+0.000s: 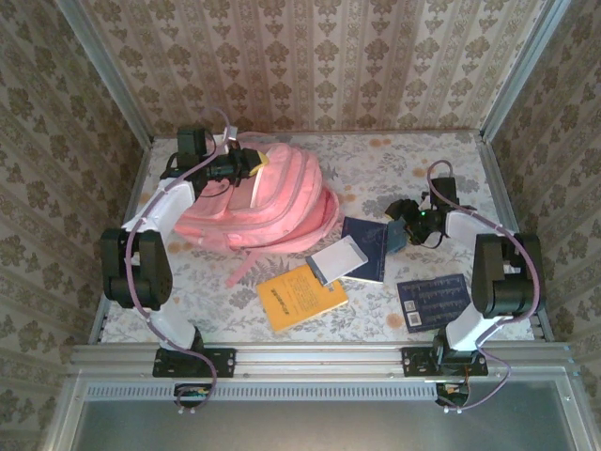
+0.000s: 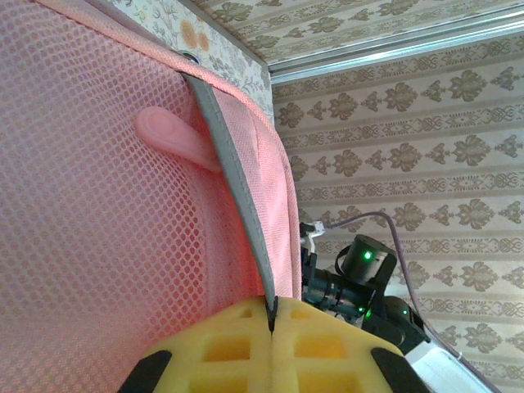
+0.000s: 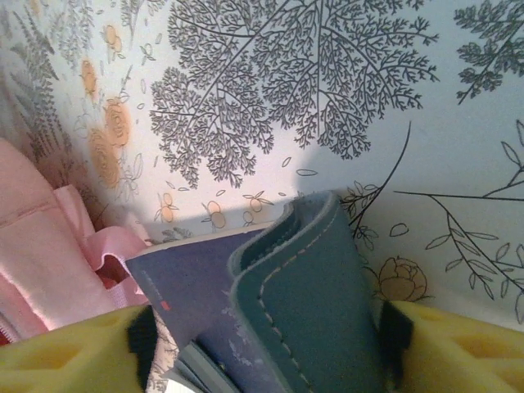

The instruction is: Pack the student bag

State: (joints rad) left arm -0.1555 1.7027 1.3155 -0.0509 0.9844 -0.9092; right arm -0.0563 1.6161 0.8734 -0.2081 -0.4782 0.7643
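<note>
The soft student bag (image 1: 272, 202) lay far left, likely to sag. The left gripper (image 2: 270, 323) clenched its grey zip trim (image 2: 237, 188), a sound hold. The right gripper (image 3: 262, 352) straddled a teal stitched case, grip unclear.

It looked like a lab test cell dressed as a home: damask wallpaper panels (image 1: 310, 66) boxed in a floral-covered surface (image 1: 385, 155), framed by bare aluminium rails (image 1: 319, 359), robot arms (image 1: 141, 258) bolted to the near one.
</note>
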